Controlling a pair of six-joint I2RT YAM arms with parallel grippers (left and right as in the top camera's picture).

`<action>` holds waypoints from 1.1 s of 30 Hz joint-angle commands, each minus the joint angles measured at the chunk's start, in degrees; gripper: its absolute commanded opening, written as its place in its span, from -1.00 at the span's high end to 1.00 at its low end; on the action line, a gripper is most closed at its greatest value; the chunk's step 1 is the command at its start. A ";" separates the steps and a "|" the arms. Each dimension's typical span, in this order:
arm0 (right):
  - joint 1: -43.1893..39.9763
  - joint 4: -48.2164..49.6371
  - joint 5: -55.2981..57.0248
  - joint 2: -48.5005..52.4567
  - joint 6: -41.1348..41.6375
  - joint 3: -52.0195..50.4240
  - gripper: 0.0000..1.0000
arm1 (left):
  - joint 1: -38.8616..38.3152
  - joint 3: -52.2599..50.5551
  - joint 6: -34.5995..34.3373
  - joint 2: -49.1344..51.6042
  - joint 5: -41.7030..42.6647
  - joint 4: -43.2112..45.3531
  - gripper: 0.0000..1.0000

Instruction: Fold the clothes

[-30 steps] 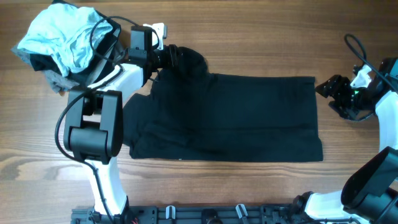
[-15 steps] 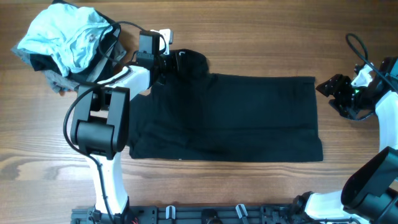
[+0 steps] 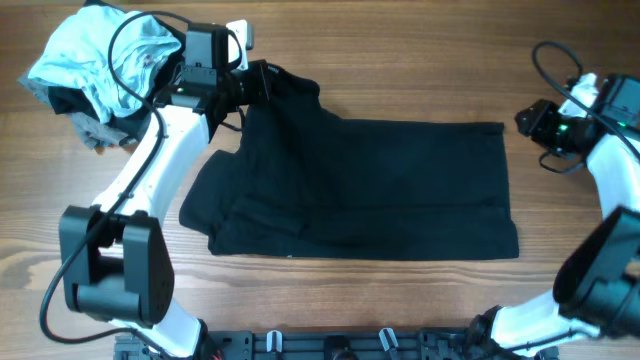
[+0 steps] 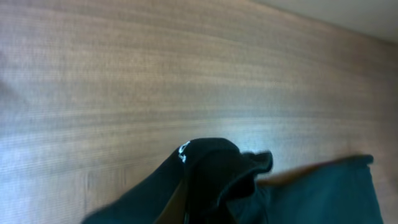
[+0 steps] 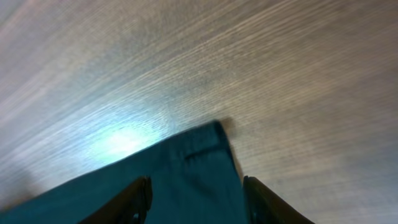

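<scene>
**Overhead and wrist views.** The left gripper (image 3: 256, 80), at 11 o'clock of the worktop (image 3: 400, 60), is clenched on a bunched fold of the black shirt (image 3: 400, 190). The pinched cloth stands up as a dark hump at the garment's 11 o'clock corner. In the left wrist view this hump fills the lower middle of the frame, with a small white tag (image 4: 183, 150) on its 10 o'clock edge. The gripper's own fingers cannot be made out there.

The right gripper (image 3: 524, 120), at 2 o'clock of the worktop, sits just beside the shirt's 1 o'clock corner. In the right wrist view its fingers (image 5: 134, 200) stand apart, released, with that hemmed corner lying flat on the wood between them. Whether they touch the cloth cannot be told.

The black shirt lies across the middle of the worktop. Its right half is flat and rectangular; its left half is creased and partly doubled over towards 8 o'clock.

At 10 o'clock of the worktop, near the left gripper, a light-blue garment (image 3: 95, 55) is heaped on a grey garment (image 3: 90, 130).
</scene>
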 commanded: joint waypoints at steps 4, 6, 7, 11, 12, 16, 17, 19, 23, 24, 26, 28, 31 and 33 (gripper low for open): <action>4.02 4.68 1.11 10.38 -1.29 0.02 -0.12 | 0.20 0.79 -0.26 -1.81 -0.79 -3.74 0.92; 5.75 5.66 3.72 13.00 -1.29 0.02 -0.21 | 0.20 0.79 -0.26 -1.81 -0.79 -3.76 0.92; 6.29 5.99 5.16 13.68 -1.11 0.02 -0.23 | 0.15 0.79 -0.26 -1.81 -0.79 -3.76 0.92; 8.31 7.56 8.24 15.08 -1.16 0.02 -0.22 | 0.15 0.79 -0.26 -1.81 -0.79 -3.80 0.92; 8.74 7.91 9.01 15.13 -1.11 0.02 0.08 | 0.15 0.79 -0.24 -1.81 -0.79 -3.82 0.92; 9.25 7.50 9.46 15.06 -0.79 0.17 0.91 | 0.15 0.79 -0.24 -1.81 -0.81 -3.80 0.92; 8.96 6.88 10.19 15.02 -0.66 0.37 0.91 | 0.15 0.79 -0.24 -1.81 -0.81 -3.89 0.92; 7.78 5.14 10.45 14.21 0.15 0.87 0.91 | 0.15 0.79 -0.24 -1.81 -1.01 -4.39 0.92; 6.08 0.44 10.43 9.70 0.13 0.96 0.91 | 0.17 0.79 0.35 -2.10 -0.96 -8.15 0.92; 5.90 -1.07 10.47 8.15 0.11 0.96 0.91 | 0.17 0.81 1.53 -2.58 -1.05 -10.21 0.92; 5.57 -4.17 10.45 4.48 0.15 0.96 0.91 | 0.24 0.81 2.84 -3.98 -1.46 -13.90 0.92; 5.57 -6.43 10.45 0.79 0.17 0.96 0.91 | 0.57 0.81 2.84 -6.29 -1.70 -17.81 0.92; 5.57 -9.35 11.08 -4.20 0.33 0.96 0.91 | 1.27 0.81 2.80 -8.70 -2.93 -24.48 0.92; 5.57 -12.94 13.11 -7.61 2.01 0.96 0.92 | 1.29 0.79 2.80 -9.22 -5.44 -31.98 0.92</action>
